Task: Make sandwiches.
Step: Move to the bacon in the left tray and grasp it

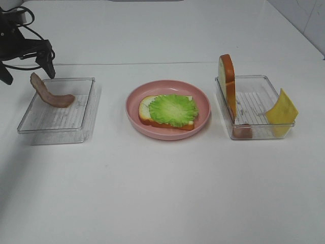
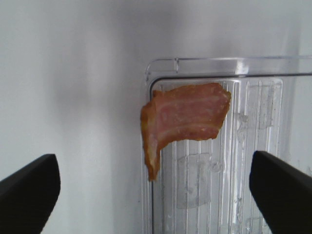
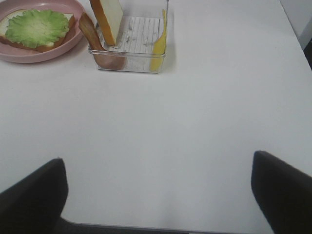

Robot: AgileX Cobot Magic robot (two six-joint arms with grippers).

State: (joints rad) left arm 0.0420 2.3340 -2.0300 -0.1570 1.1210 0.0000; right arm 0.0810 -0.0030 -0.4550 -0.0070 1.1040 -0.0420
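Left gripper (image 1: 28,72) spread wide, empty, above bacon strip (image 1: 51,94) propped on clear tray (image 1: 30,123) edge, left of pink plate (image 1: 133,109) holding bread plus lettuce (image 1: 172,109). Risk: fingers clip tray wall, or pinch only the bacon's thin end and it slips.

Holds the left pincer (image 1: 28,75) at the far left of the high view, pointing downward, jaws spread wide with nothing gripped between them. Holds the right pincer (image 3: 158,195) out of the high view's sight, angled forward and down, jaws equally wide apart and likewise empty.
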